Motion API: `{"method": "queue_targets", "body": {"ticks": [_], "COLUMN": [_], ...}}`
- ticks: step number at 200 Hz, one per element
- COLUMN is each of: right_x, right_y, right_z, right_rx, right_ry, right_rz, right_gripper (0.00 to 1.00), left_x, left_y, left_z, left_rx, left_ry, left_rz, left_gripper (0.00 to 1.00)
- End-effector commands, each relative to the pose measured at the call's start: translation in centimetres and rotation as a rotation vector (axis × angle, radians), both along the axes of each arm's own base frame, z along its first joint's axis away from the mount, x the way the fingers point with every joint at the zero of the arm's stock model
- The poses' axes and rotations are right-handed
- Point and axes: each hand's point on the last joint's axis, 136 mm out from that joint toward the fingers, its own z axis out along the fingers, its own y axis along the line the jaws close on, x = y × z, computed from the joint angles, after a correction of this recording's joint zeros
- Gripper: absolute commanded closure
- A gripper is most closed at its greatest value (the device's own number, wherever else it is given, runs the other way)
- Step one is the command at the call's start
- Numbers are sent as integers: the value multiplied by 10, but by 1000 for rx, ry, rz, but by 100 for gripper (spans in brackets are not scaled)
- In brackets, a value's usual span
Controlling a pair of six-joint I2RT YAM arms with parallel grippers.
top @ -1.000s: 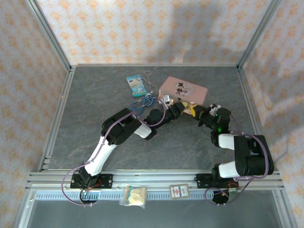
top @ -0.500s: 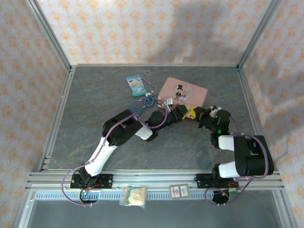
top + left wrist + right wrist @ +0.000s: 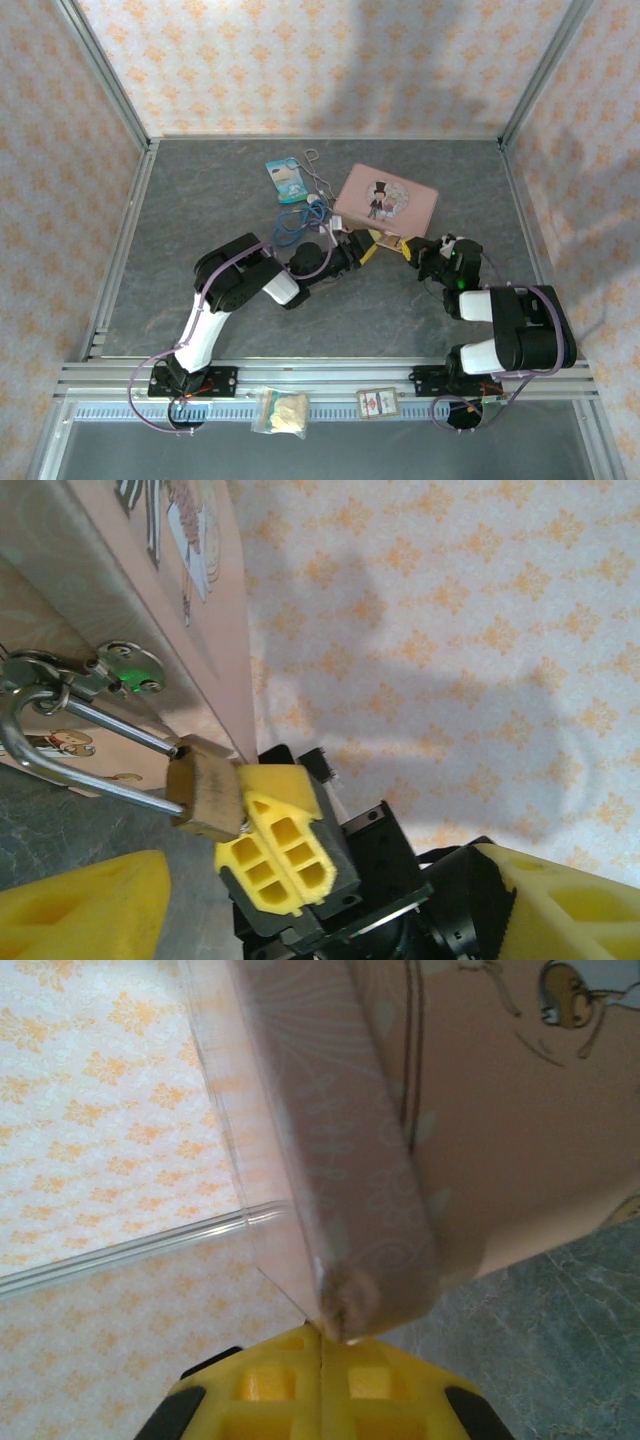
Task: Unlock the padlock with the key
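The small brass padlock (image 3: pixel 203 794) hangs by its silver shackle (image 3: pixel 60 770) from the hasp of a pink tin (image 3: pixel 387 199). My right gripper (image 3: pixel 243 825) is shut, its yellow fingertips (image 3: pixel 320 1375) pressed against the padlock's underside (image 3: pixel 349 1308). Of the key, just a sliver of bright metal (image 3: pixel 241 826) shows at that joint; the rest is hidden between the fingers. My left gripper (image 3: pixel 320 920) stands open, its yellow fingers (image 3: pixel 80 910) wide to either side and below the padlock, touching nothing. In the top view the left gripper (image 3: pixel 360 247) faces the right gripper (image 3: pixel 405 247) just in front of the tin.
A blue card packet (image 3: pixel 287 181), a tangle of blue cord (image 3: pixel 298 220) and a thin wire (image 3: pixel 318 176) lie left of the tin. On the front rail (image 3: pixel 330 380) rest a small bag (image 3: pixel 281 411) and a card (image 3: pixel 378 403). Papered walls enclose the table.
My left gripper has opened, let go of the padlock and drawn back to the left and toward the near edge. The right gripper has stayed shut at the padlock.
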Motion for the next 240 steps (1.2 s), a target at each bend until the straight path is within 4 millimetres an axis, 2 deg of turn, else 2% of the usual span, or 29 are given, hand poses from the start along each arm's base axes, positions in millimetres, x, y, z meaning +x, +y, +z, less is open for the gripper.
{"method": "queue_targets", "body": {"ticks": [1, 52, 59, 102, 126, 145, 178, 212, 231, 240], "right_x": [-4, -20, -21, -23, -22, -23, -32, -32, -26, -24], "right_y": [-1, 6, 6, 9, 10, 11, 10, 5, -1, -3], "right_z": [2, 0, -1, -7, -7, -8, -25, -35, -39, -40], "right_rx": [-29, -71, -75, -73, -62, -63, -79, -142, -221, -252], "right_ry": [-37, -39, -38, -25, -27, -25, 36, 41, 37, 38], "right_rz": [-8, -7, -9, 3, 8, 10, 8, -2, -10, -8], "right_gripper": [100, 100, 100, 100, 100, 100, 100, 97, 96, 92], "left_x": [0, 0, -2, -8, -5, 2, 8, 10, 11, 12], "left_y": [5, -15, -17, -16, -22, -29, -41, -30, -16, -7], "left_z": [14, 4, -6, -31, -32, -25, -22, -18, -15, -14], "left_rx": [-38, -23, 11, 101, 101, 66, 51, 86, 121, 140], "left_ry": [-1, 73, 101, 177, 177, 162, 151, 124, 99, 90], "left_rz": [23, 32, 36, 64, 63, 62, 48, 73, 92, 101], "left_gripper": [24, 24, 24, 24, 25, 26, 29, 29, 29, 29]}}
